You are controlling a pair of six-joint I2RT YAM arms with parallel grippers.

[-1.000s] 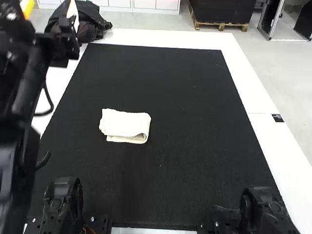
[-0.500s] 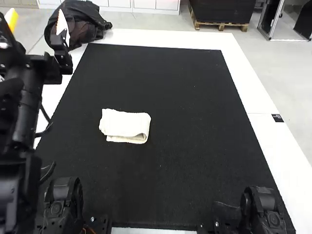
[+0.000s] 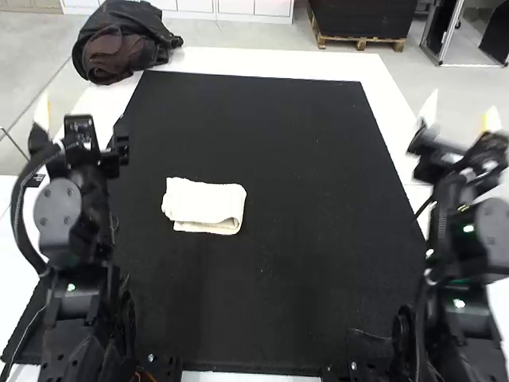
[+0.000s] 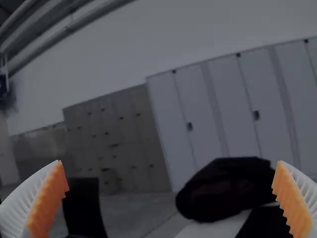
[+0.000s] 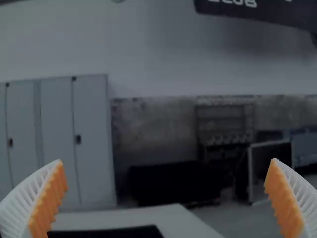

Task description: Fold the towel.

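The white towel (image 3: 203, 204) lies on the black mat left of its middle, folded into a small rectangle; a rolled fold shows at its near right corner. My left gripper (image 3: 82, 126) is raised at the left of the table, apart from the towel; in the left wrist view the left gripper (image 4: 171, 198) is open, its ribbed fingers wide apart with nothing held. At the right edge my right gripper (image 3: 460, 119) is also up, far from the towel. The right wrist view has the right gripper (image 5: 166, 198) open and holding nothing.
A dark bundle of cloth or a bag (image 3: 123, 44) sits at the table's far left corner. The black mat (image 3: 318, 199) covers the middle of the white table (image 3: 425, 163), whose border shows around it.
The left arm has drawn back and lower from its raised position at the left. The right arm has come into view at the right. The towel has not moved.
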